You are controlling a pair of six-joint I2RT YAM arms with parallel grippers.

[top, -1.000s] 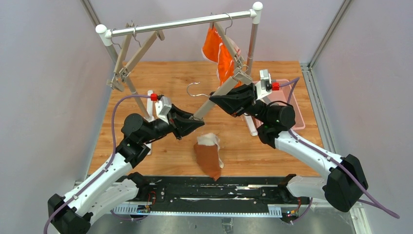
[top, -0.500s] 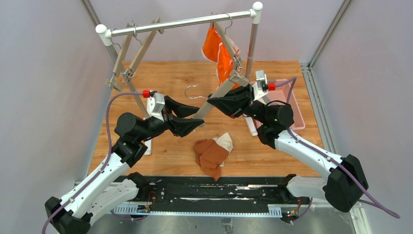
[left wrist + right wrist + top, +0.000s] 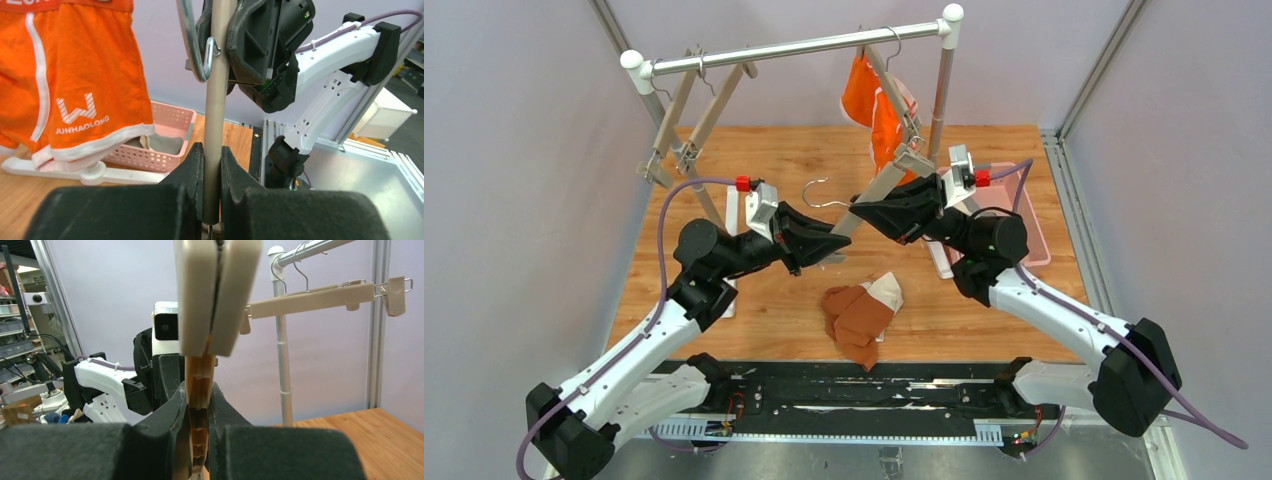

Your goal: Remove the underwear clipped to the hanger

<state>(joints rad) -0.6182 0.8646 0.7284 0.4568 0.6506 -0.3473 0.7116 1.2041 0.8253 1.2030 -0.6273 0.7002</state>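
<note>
A beige clip hanger (image 3: 886, 180) is off the rail, held between both arms above the table. My left gripper (image 3: 837, 245) is shut on its lower end; in the left wrist view (image 3: 212, 157) the bar (image 3: 215, 100) runs up between the jaws. My right gripper (image 3: 865, 212) is shut on the bar higher up, with the hanger (image 3: 200, 385) between its jaws and a closed clip (image 3: 216, 295) above. The rust-brown underwear (image 3: 860, 314) lies crumpled on the table. The orange underwear (image 3: 872, 103) hangs clipped to another hanger on the rail, also showing in the left wrist view (image 3: 75, 80). Grey cloth (image 3: 167, 145) lies in the pink basket (image 3: 165, 125).
The clothes rack rail (image 3: 794, 46) spans the back, with empty beige hangers (image 3: 686, 122) at its left end. The pink basket (image 3: 1030, 215) stands at the right behind my right arm. A white rack foot (image 3: 75, 172) runs along the table.
The rust-brown underwear dropped and settled on the table. My left gripper opened and drew back, then came forward and shut on the hanger's lower end. The right gripper kept its hold.
</note>
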